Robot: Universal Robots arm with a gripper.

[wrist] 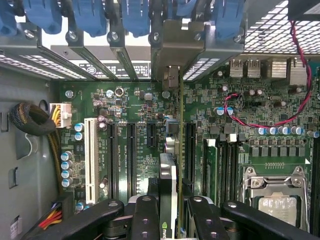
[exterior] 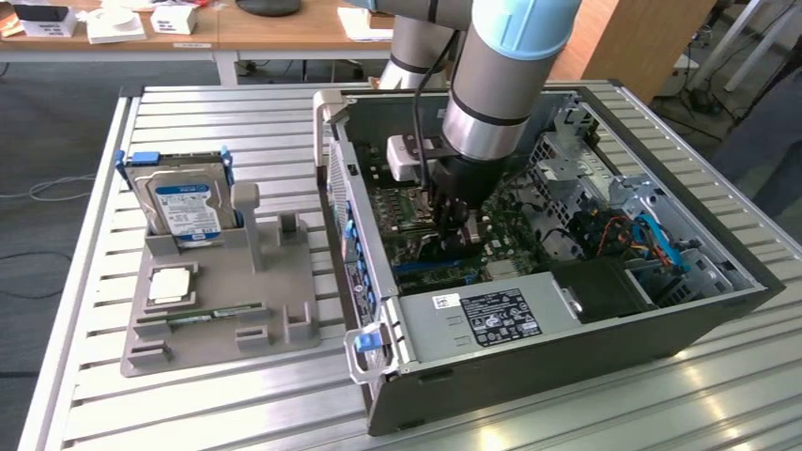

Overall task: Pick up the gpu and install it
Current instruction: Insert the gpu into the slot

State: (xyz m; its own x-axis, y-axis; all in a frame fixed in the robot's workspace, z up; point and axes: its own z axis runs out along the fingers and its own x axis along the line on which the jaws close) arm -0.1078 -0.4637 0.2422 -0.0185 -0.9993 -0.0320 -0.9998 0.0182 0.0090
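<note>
Here the arm [exterior: 501,66] reaches straight down into the open computer case [exterior: 701,310], which lies on its side on a slatted metal table [exterior: 225,103]. In the exterior view the gripper [exterior: 454,225] is deep among the boards, at about ten o'clock from the grey power supply [exterior: 495,315], and what it carries is hard to make out from there. The wrist view settles it: the black fingers [wrist: 145,215] are clenched on the gpu [wrist: 172,150], which stands edge-on over the green motherboard [wrist: 135,100], its pale metal bracket [wrist: 177,45] up against the case's rear slot openings, under a row of blue clips [wrist: 90,15]. The card sits between two black expansion slots; whether it is seated in a slot I cannot tell.

The exterior view alone gives the surroundings: a grey parts tray [exterior: 213,310] at nine o'clock from the case, holding an upright hard drive [exterior: 186,207] with a blue and white label, a square chip [exterior: 169,285] and a narrow green memory stick [exterior: 201,318].

The wrist view adds the white slot [wrist: 91,160], the bare processor socket [wrist: 274,200] and a red and black wire [wrist: 270,122].

The power supply's label carries print too small to read; fine white lettering on the motherboard is likewise illegible.
</note>
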